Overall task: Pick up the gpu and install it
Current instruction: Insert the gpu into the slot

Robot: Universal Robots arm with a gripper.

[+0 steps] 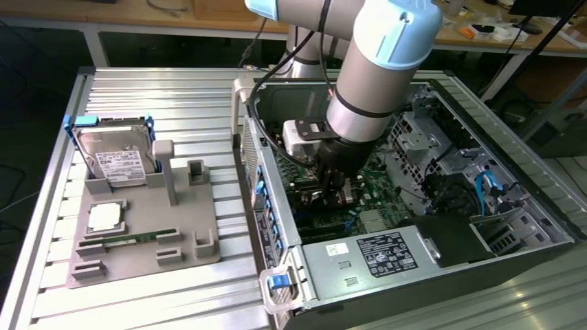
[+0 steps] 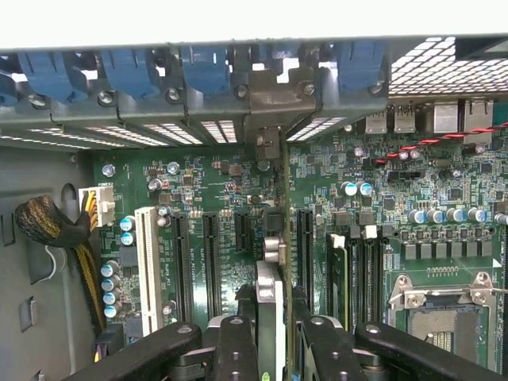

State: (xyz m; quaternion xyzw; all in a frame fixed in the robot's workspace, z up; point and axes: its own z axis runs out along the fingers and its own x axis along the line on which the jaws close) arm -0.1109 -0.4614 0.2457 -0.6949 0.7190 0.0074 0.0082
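The gpu [image 2: 270, 298] shows edge-on in the wrist view as a thin dark card with a silvery strip. It stands upright over the green motherboard [image 2: 214, 198], between two black expansion slots. Its metal end bracket [image 2: 274, 99] reaches the case's rear slot openings. My gripper [image 2: 274, 337] is shut on the card, with one black finger [image 2: 236, 345] on each side. In the exterior view, the gripper [image 1: 332, 194] is low inside the open computer case [image 1: 513, 172], right above the motherboard. I cannot tell whether the card's edge is seated in a slot.
A grey fixture [image 1: 137, 237] at the exterior view's left holds a silver hard drive in a blue frame [image 1: 115, 155], a processor chip [image 1: 106, 216] and a green memory stick [image 1: 128, 238]. The case also holds a power supply [image 1: 376, 254], a white slot [image 2: 147, 254], a processor socket [image 2: 444, 309] and a cable bundle [image 2: 55, 222].
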